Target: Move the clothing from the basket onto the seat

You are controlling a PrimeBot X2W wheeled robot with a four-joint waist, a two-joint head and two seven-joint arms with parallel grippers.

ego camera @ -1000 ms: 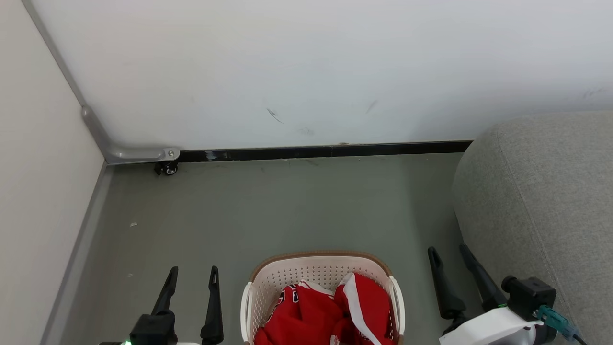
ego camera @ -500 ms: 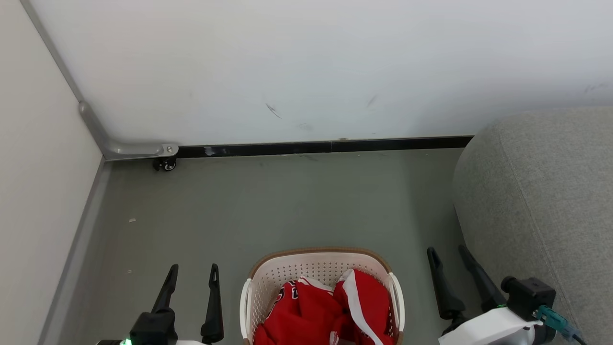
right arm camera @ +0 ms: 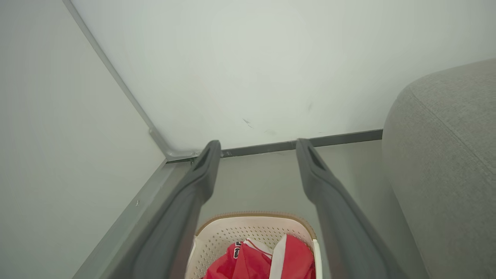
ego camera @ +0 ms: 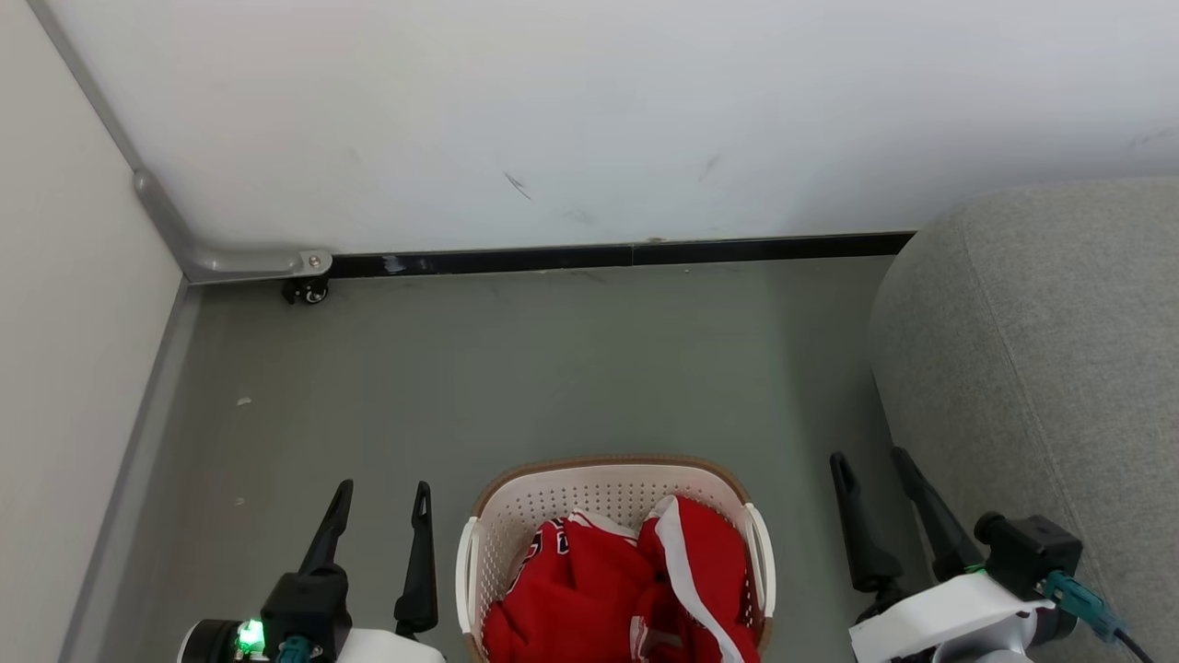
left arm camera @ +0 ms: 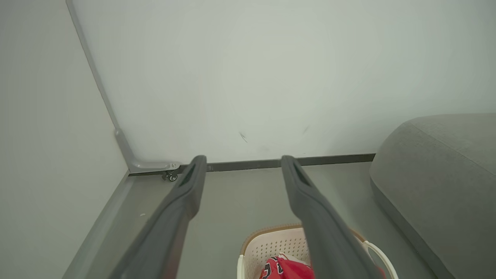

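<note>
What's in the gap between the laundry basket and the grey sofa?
In the head view, the robot's right claw hangs open there, over bare grey floor, between the laundry basket and the grey sofa.

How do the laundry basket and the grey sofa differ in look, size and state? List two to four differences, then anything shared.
The basket is cream perforated plastic with a brown rim; the sofa is light-grey fabric. The basket is far smaller than the sofa. The basket holds red clothing; the sofa's visible part bears none. Both have rounded edges and stand on the grey floor.
</note>
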